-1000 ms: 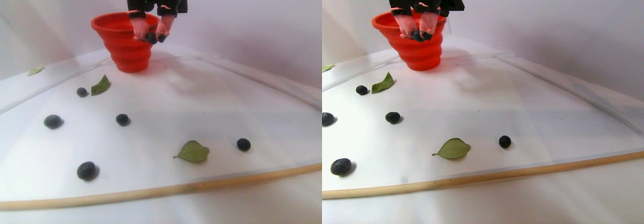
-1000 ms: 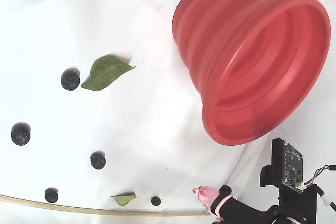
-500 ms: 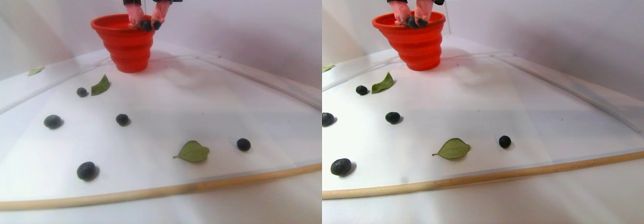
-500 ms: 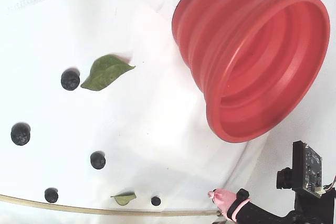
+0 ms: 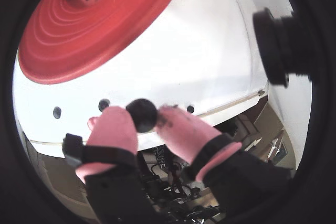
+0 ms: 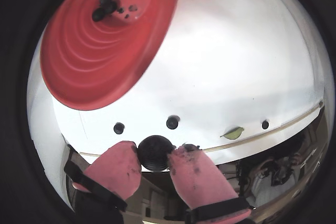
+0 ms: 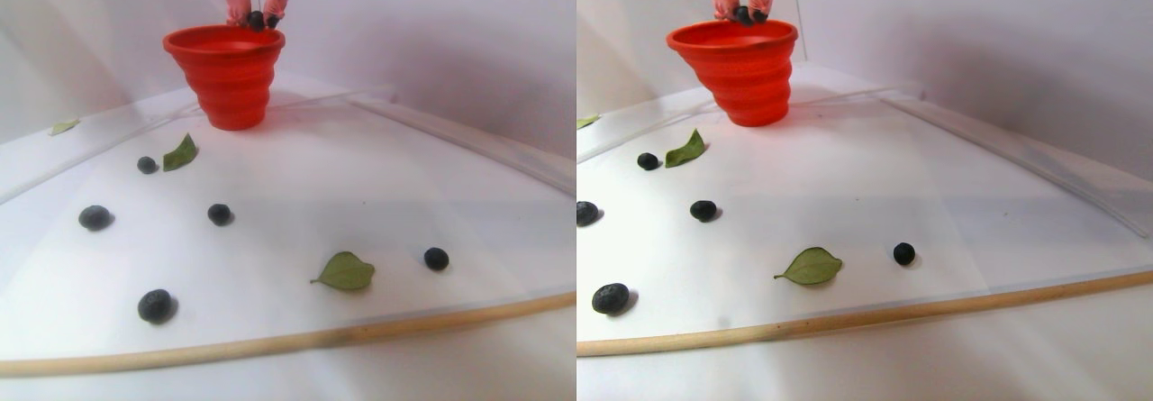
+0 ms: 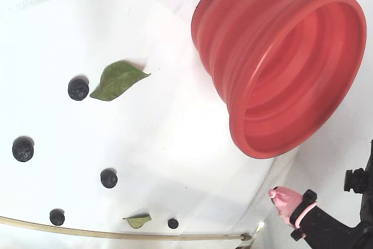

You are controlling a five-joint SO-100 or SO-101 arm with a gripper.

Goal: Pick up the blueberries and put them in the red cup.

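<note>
Risk lay chiefly in the release, as we judged it: our gripper (image 6: 156, 153), with its two pink padded fingers (image 6: 116, 167), was clamped on one small round blue-black blueberry (image 6: 155, 152) and hung above the large bright red collapsible silicone cup (image 7: 225, 68), close to the rim's near side in the stereo pair view rather than over its centre. Had the jaws parted there, the berry might have struck the thick rim and bounced out onto the white surface (image 7: 297, 194). Dark smears on one pad suggested a soft, juicy skin, so the berry might also have stuck to a finger or burst under too hard a squeeze.

The cup stood upright near the far edge of the surface, its stepped walls tapering to a narrow base, with dark berry matter (image 6: 107, 4) already lying at its bottom in both wrist views. Five loose matte blueberries (image 7: 155, 305) lay well apart across the middle and near the light wooden strip (image 7: 270, 340) along the front edge, among three green leaves (image 7: 344, 272).
</note>
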